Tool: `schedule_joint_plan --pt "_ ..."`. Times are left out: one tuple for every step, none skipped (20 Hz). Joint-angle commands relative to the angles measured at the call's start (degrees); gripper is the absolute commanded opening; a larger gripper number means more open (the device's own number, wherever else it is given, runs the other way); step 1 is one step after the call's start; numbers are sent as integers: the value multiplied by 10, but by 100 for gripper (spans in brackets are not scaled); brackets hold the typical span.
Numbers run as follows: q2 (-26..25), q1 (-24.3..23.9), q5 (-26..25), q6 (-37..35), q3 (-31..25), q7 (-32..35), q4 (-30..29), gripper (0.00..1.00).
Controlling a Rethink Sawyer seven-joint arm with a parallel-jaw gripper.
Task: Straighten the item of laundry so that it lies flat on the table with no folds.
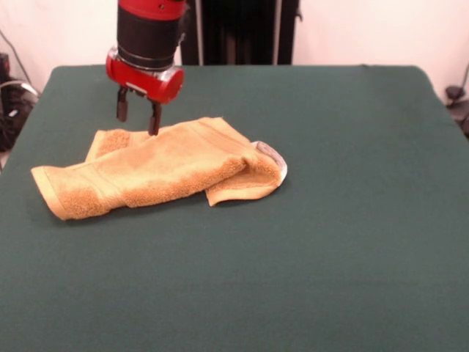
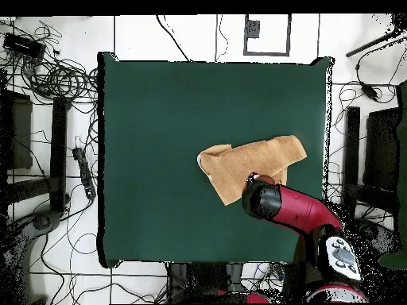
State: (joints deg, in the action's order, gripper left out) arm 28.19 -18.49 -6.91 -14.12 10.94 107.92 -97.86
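The orange-tan towel (image 1: 157, 167) lies folded and bunched on the green table (image 1: 293, 257), left of the middle in the front view. Its right end is rolled over, showing a pale edge (image 1: 272, 155). My gripper (image 1: 138, 117) hangs just above the towel's far edge, near its left end; its two dark fingers (image 1: 154, 117) stand apart, open and empty, one tip close to the cloth. In the overhead view the towel (image 2: 246, 163) lies right of the table's middle, and the red arm (image 2: 278, 205) covers its near edge and hides the gripper.
The robot's pedestal (image 1: 238, 29) stands behind the table's far edge. Cables and stands (image 2: 56, 119) lie on the floor around the table. Bare green cloth (image 2: 151, 143) spreads wide around the towel on all sides but the left in the front view.
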Motion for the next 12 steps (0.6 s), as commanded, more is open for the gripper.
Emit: schedule_joint_plan --pt "-17 28 16 -23 -65 65 13 100" --pt "-16 28 18 -25 -67 66 15 100" --pt "-13 30 19 -25 -67 68 11 100" --pt "-13 30 21 -26 -69 69 10 100" --pt "-11 30 24 -25 -71 73 4 100" --pt "-12 30 27 -25 -73 77 0 100" --pt "-12 31 30 -25 -74 80 -3 100" --pt "-11 32 34 -27 -76 84 -8 100" --pt "-7 32 37 -27 -80 89 -20 100" --pt "-4 32 39 -29 -83 90 -25 100" --pt "2 31 42 -34 -86 91 -34 100" --pt "8 31 44 -38 -90 92 -44 100"
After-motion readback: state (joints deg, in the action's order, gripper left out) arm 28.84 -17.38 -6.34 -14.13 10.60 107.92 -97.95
